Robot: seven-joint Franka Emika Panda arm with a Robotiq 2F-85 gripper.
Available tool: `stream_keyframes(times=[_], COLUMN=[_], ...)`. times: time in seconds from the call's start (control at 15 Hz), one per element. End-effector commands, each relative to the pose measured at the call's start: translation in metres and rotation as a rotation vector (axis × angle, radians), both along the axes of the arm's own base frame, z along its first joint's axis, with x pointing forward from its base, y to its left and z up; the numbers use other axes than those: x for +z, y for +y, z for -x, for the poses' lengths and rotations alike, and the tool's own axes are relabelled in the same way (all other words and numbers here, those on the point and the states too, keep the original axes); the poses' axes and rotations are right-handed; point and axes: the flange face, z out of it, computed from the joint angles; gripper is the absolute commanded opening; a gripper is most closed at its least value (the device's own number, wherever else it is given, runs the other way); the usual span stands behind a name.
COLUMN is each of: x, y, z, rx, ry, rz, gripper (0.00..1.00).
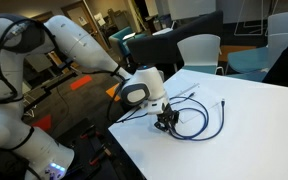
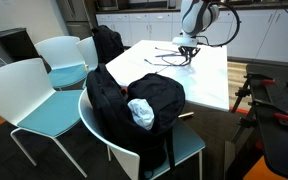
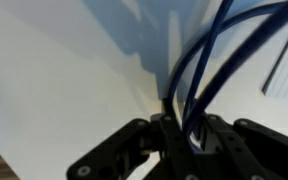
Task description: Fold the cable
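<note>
on the white table [image 1: 249, 145], the cable [image 3: 187, 95] passes between the jaws; they are opening around it.

1 robot arm [image 1: 79, 45] w/ 1 gripper [image 1: 165, 124], 1 cable [image 1: 222, 120], 1 white table [image 1: 246, 142]. In an exterior view: 4 chairs [image 2: 26, 95], 2 black backpacks [image 2: 134, 98].
</note>
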Motion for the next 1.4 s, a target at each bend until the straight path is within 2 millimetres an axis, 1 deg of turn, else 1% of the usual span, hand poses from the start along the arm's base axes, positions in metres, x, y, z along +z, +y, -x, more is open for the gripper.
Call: stream_keyframes(times=[0.0,0.07,0.2,0.4,0.6,1.0,1.13,1.33], x=[0.01,0.017,0.037,0.073,0.109,0.183,0.203,0.225], y=[0.004,0.004,0.003,-0.002,-0.001,0.012,0.018,0.028], z=[-0.005,-0.004,0.001,0.007,0.016,0.047,0.054,0.063], rx=[-0.026,-0.029,-0.028,-0.028,0.005,0.074,0.093,0.109], ry=[0.013,0.003,-0.019,-0.041,-0.042,-0.036,-0.039,-0.053], rz=[-0.017,-0.006,0.014,0.054,0.052,-0.022,-0.038,-0.074], gripper=[0.55,0.62,0.77,1.0,1.0,1.0,1.0,1.0])
